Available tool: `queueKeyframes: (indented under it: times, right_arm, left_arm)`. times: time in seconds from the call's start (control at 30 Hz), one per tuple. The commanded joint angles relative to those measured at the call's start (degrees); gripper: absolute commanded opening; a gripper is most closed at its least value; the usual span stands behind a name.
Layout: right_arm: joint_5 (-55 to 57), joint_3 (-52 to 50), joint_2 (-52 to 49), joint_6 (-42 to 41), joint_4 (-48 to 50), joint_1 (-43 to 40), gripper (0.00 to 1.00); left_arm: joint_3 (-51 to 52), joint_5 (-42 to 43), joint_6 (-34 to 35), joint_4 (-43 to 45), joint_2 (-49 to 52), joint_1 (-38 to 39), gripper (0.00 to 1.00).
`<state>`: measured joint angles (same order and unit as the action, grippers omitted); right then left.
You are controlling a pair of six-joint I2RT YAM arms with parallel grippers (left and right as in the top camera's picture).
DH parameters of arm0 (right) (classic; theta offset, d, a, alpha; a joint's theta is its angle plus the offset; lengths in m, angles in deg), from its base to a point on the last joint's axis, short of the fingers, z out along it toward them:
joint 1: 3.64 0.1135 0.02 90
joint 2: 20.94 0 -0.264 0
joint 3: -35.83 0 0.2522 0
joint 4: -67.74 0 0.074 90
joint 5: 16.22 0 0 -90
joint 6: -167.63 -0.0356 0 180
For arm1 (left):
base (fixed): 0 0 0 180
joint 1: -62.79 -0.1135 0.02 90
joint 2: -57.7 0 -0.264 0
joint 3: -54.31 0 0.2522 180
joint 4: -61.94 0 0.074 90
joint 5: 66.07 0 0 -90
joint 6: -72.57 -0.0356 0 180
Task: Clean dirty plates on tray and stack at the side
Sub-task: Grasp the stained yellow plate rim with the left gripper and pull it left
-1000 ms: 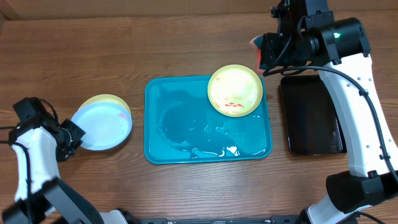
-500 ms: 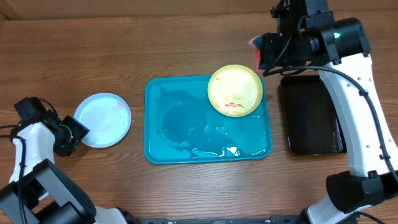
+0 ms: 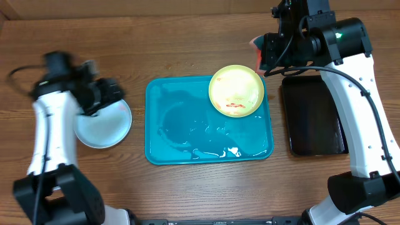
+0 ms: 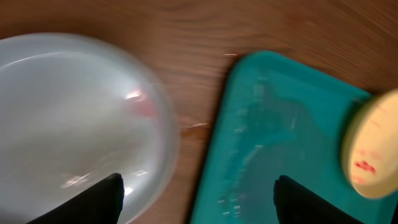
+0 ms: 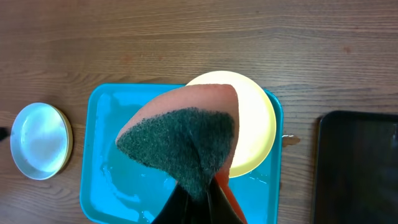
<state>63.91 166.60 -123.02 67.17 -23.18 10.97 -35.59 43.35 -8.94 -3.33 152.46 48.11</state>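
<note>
**Left fingers (image 4: 93, 202) apart and empty; right fingers (image 5: 186, 210) clamped on a sponge (image 5: 180, 143)**

(a) The wooden table (image 3: 187, 37) carries everything I see from the overhead camera.

(b) The turquoise tray (image 3: 181, 137) lies at the middle of the table. Water (image 3: 212, 150) lies in streaks on its floor.

(c) A narrower black tray (image 3: 312, 122) lies just beside it on the right, apart from it.

(d) A yellow-green plate (image 3: 236, 91) sits at the tray's far right corner, its edge overlapping the rim. A red smear (image 3: 236, 106) marks its near side.

(e) A pale blue plate (image 3: 103, 128) rests on the table left of the tray, near it but not touching. In the right wrist view a yellowish edge (image 5: 68, 134) shows along the side of this plate that faces the tray. I cannot tell whether that is a second plate beneath.

(f) The left arm is blurred in the overhead view, its end over the far rim of the pale blue plate. My left wrist camera shows two dark fingertips spread wide with nothing between them. One is above the plate's rim and the other above the tray.

(g) The right fingers hang over the table at the tray's far right corner, pressed together on the sponge. The sponge is dark green on its scouring face and orange behind, and it hides part of the yellow-green plate from the right wrist camera.
</note>
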Motion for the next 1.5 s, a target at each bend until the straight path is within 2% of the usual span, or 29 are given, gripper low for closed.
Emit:
queueKeyframes:
  times: [0.0,0.17,0.37,0.43,0.57,0.73,1.1,1.2,1.23,1.27,1.47]
  right_arm:
    - [-0.3,1.1,1.0,0.0,0.2,-0.2,0.04]
    - [-0.3,1.1,1.0,0.0,-0.4,-0.2,0.04]
    - [-0.2,1.1,1.0,0.1,-1.4,-0.2,0.04]
    - [-0.2,1.1,1.0,0.0,-1.6,-0.2,0.04]
    - [-0.2,1.1,1.0,0.0,-1.7,-0.2,0.04]
    - [-0.2,1.1,1.0,0.0,-1.9,-0.2,0.04]
    - [-0.2,1.1,1.0,0.2,-2.1,-0.2,0.04]
    - [-0.2,1.1,1.0,0.3,-2.1,-0.2,0.04]
    - [-0.2,1.1,1.0,0.3,-2.1,-0.2,0.04]
    - [-0.2,1.1,1.0,0.3,-2.0,-0.2,0.04]
    - [-0.2,1.1,0.9,0.2,-2.0,-0.2,0.04]
  left_arm:
    - [-1.6,1.6,0.8,3.3,1.7,13.0,0.8]
    - [-9.4,-1.9,5.7,6.7,11.1,27.2,0.8]
    - [-22.9,-10.8,5.9,5.8,24.6,35.7,0.8]
    - [-25.4,-11.5,5.0,7.0,27.8,37.0,0.78]
    - [-26.3,-11.4,3.2,10.8,31.1,38.2,0.68]
    - [-26.2,-11.3,2.4,11.3,32.6,39.4,0.53]
    - [-26.1,-12.8,-1.0,9.2,35.3,39.5,0.39]
    - [-26.1,-12.8,-1.3,8.2,36.2,39.5,0.24]
    - [-26.1,-12.9,-1.2,7.3,36.2,39.5,0.08]
    - [-26.1,-12.9,-1.2,7.0,36.2,39.5,0.04]
    - [-26.1,-15.2,0.5,1.4,35.6,37.7,0.04]
